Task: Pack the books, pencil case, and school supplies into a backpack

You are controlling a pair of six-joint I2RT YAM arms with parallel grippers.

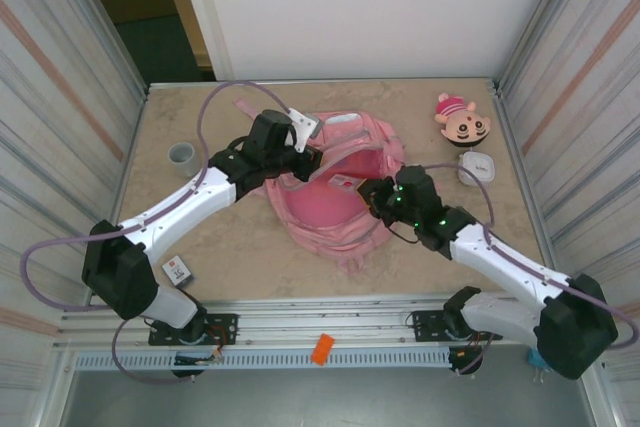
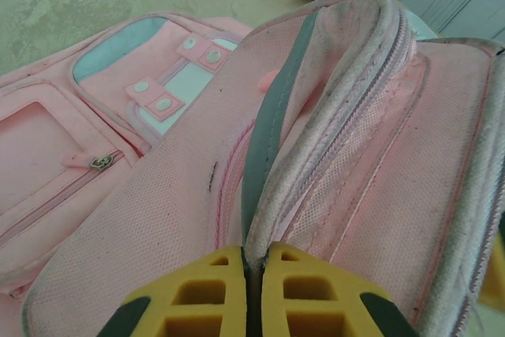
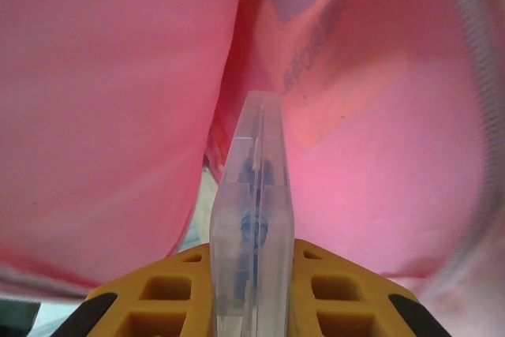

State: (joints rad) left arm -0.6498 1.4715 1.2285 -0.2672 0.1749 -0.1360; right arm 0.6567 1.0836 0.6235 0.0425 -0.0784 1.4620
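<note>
Left gripper (image 2: 252, 278) pinched onto backpack (image 2: 158, 195) rim; clear flat item (image 3: 254, 163) clamped in right gripper (image 3: 254, 274). Risk: rim slipped, opening collapsed onto item.

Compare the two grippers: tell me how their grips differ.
The left gripper is shut on the backpack's opened edge; the right gripper clamps a clear flat piece edge-on. The left is outside the backpack; the right pokes among its pink folds. Both have yellow fingers.
</note>
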